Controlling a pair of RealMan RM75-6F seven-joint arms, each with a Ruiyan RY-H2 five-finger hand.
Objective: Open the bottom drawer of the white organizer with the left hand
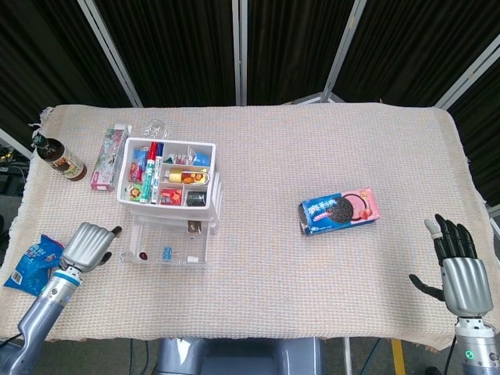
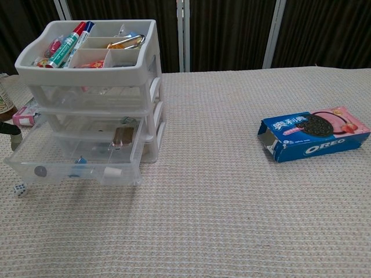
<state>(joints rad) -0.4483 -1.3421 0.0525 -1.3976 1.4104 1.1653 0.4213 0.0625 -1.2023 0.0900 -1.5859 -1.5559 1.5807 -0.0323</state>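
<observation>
The white organizer (image 1: 168,176) stands at the left of the table, its top tray full of pens and small items. Its clear bottom drawer (image 1: 166,246) is pulled out toward me, also plain in the chest view (image 2: 75,159), with a few small things inside. My left hand (image 1: 87,246) lies on the cloth just left of the drawer's front corner, apart from it, with its fingers curled under and holding nothing. Only a dark fingertip (image 2: 11,128) shows in the chest view. My right hand (image 1: 457,269) hovers at the table's near right corner with fingers spread.
An Oreo box (image 1: 340,209) lies right of centre. A brown bottle (image 1: 58,156) and a pink box (image 1: 105,156) sit left of the organizer. A blue snack packet (image 1: 31,262) lies by my left hand. A small die (image 2: 20,189) rests beside the drawer's front.
</observation>
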